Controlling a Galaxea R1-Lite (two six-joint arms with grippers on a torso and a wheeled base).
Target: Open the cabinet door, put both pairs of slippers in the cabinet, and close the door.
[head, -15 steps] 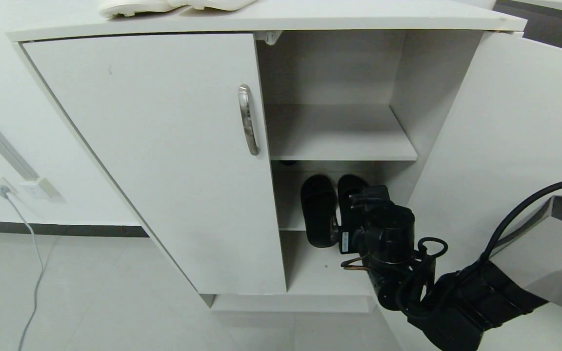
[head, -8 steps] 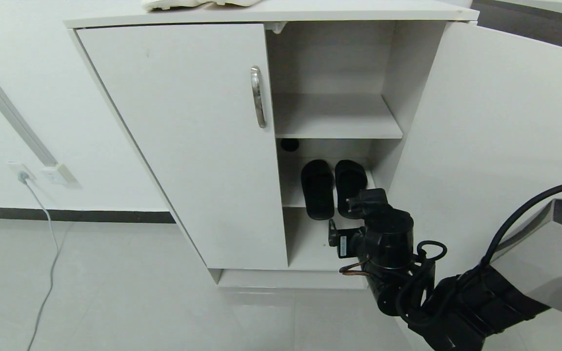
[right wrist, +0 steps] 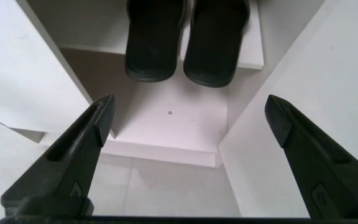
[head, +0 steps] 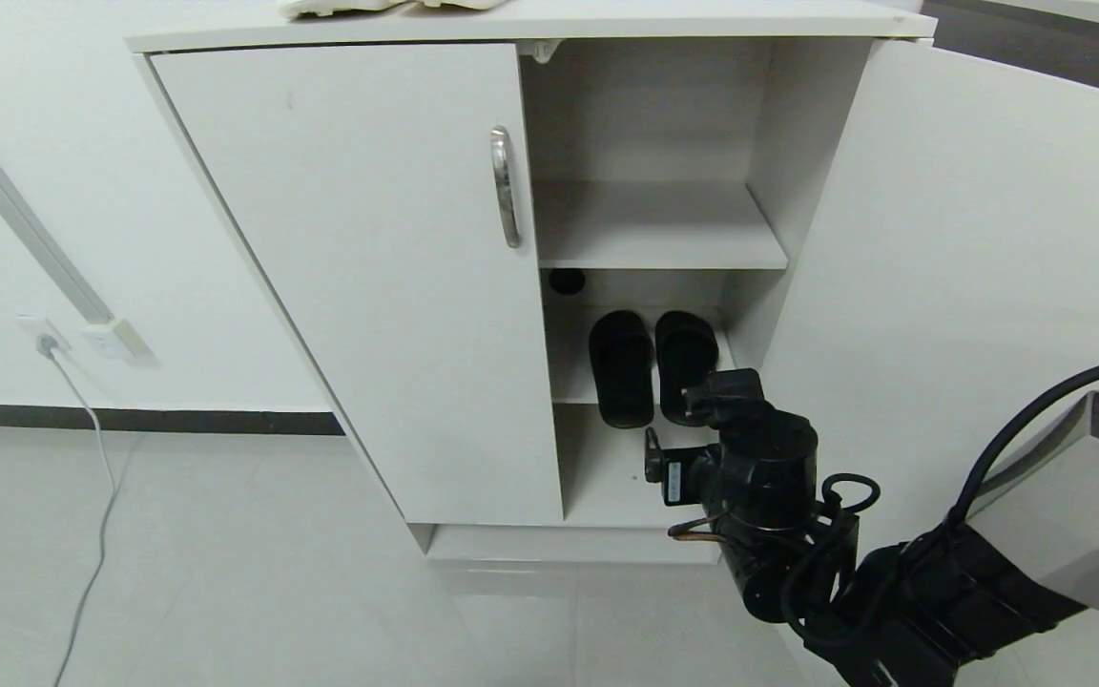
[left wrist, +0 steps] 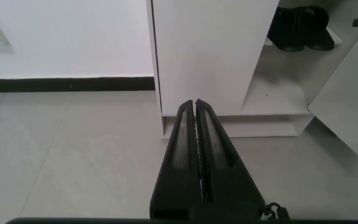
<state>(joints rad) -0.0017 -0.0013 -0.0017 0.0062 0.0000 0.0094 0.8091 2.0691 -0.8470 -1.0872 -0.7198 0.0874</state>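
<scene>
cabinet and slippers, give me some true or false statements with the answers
1. The black slippers sit on the middle shelf. True.
2. The right door is shut. False: it stands open.
3. The right gripper holds a slipper. False: it is open and empty in front of the cabinet.
4. The white slippers lie on top of the cabinet. True.
5. The left gripper is shut. True.
</scene>
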